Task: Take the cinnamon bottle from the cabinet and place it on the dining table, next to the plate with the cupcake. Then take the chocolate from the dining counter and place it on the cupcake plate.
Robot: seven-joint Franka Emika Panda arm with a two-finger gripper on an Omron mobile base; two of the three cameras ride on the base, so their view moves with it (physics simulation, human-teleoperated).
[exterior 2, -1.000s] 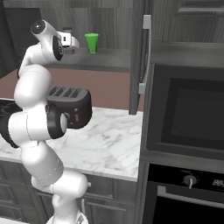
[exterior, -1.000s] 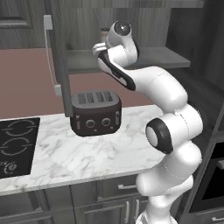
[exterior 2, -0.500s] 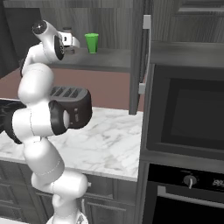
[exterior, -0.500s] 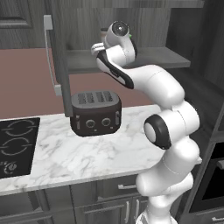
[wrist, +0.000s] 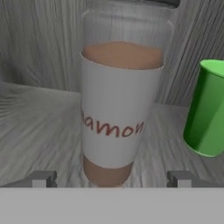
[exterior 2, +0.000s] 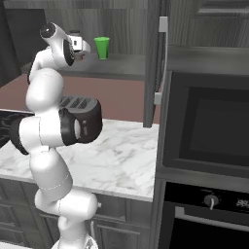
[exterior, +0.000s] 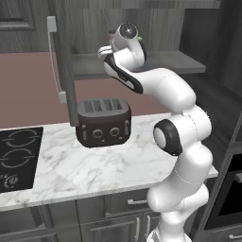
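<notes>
Low in the hand view the tool (wrist: 112, 179) stands spread wide, a fingertip (wrist: 41, 178) at either side of the cinnamon bottle's (wrist: 119, 109) base and neither touching it, so nothing is held yet; I'd judge the gap is kept wide so the bottle can slide in between. Just beyond, right of the bottle, the green cup (wrist: 208, 109) stands apart. Both rest on the cabinet (exterior 2: 116, 63) shelf, upper middle of the right base view, above the toaster (exterior: 104, 122) on the counter (exterior: 94, 165).
</notes>
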